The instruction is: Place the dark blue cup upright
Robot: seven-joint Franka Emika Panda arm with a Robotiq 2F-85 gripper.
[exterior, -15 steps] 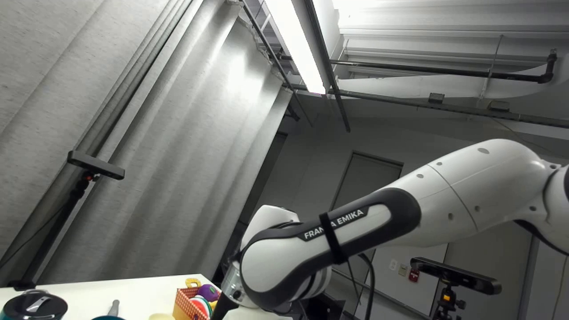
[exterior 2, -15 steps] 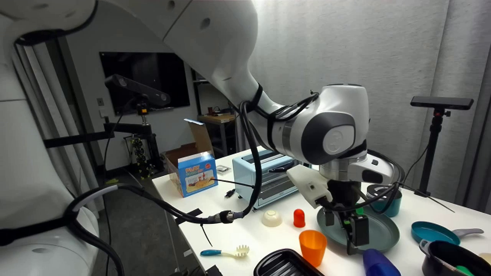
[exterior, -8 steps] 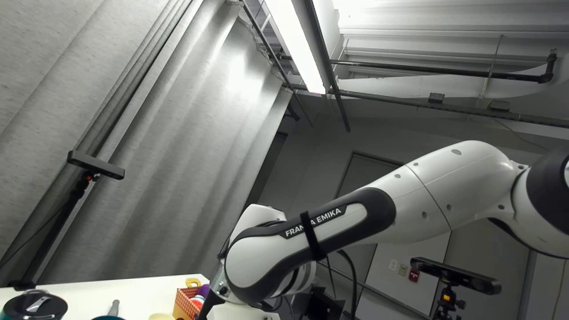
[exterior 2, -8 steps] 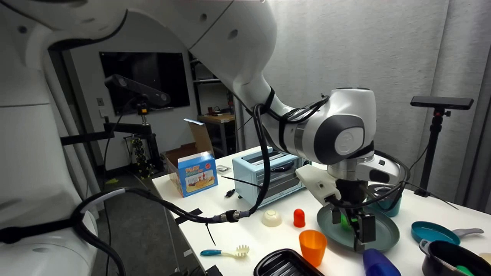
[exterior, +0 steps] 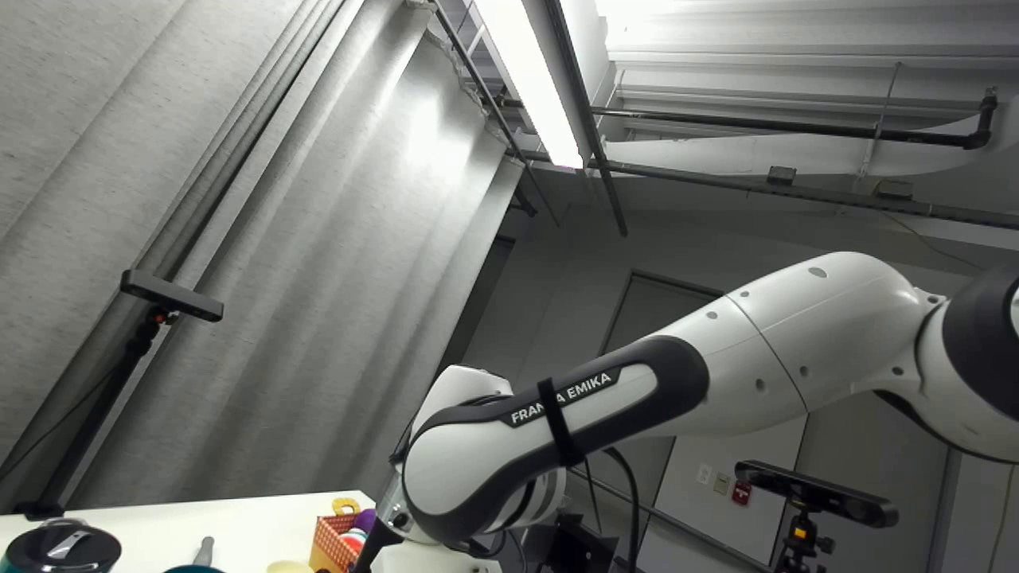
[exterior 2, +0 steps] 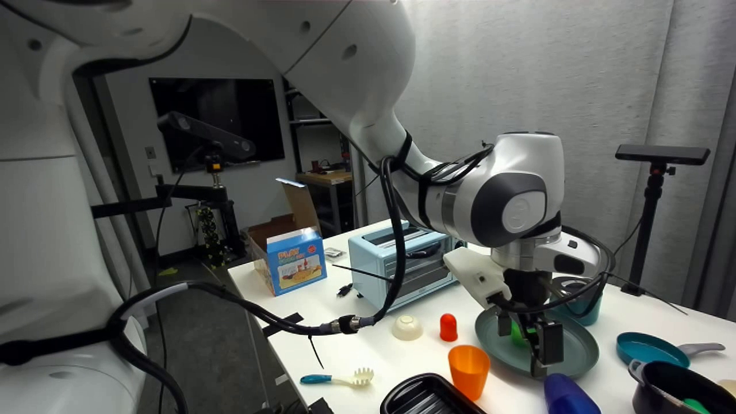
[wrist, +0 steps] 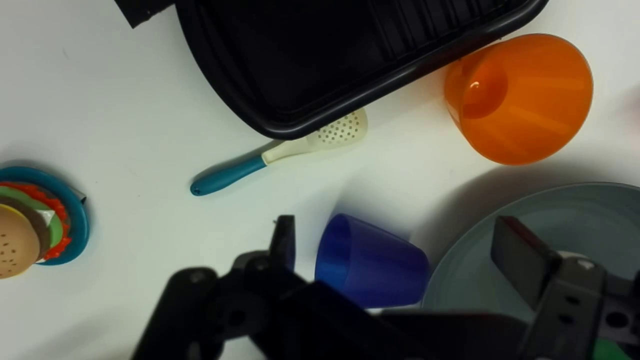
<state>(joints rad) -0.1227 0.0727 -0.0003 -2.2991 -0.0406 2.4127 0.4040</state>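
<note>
The dark blue cup [wrist: 380,270] lies on its side on the white table, its mouth toward the left of the wrist view and its base at the plate's rim. It also shows, cut off by the lower edge, in an exterior view [exterior 2: 568,398]. My gripper [wrist: 397,245] is open and empty, with one finger past the cup's mouth and the other over the plate. In an exterior view the gripper [exterior 2: 522,348] hangs above the grey-green plate [exterior 2: 489,339], apart from the cup. Gripper and cup are not visible in the remaining exterior view.
An orange cup [exterior 2: 468,371] and a black tray [exterior 2: 428,397] stand near the plate. A slotted spoon [wrist: 232,175] lies partly under the tray. A dark pot [exterior 2: 678,391], a teal pan [exterior 2: 650,349], a toaster oven [exterior 2: 374,270] and a toy burger [wrist: 17,240] are around.
Between one second and half a second ago the arm shifted, carrying the gripper slightly right in an exterior view. Since then it looks still. The cup has not moved.
</note>
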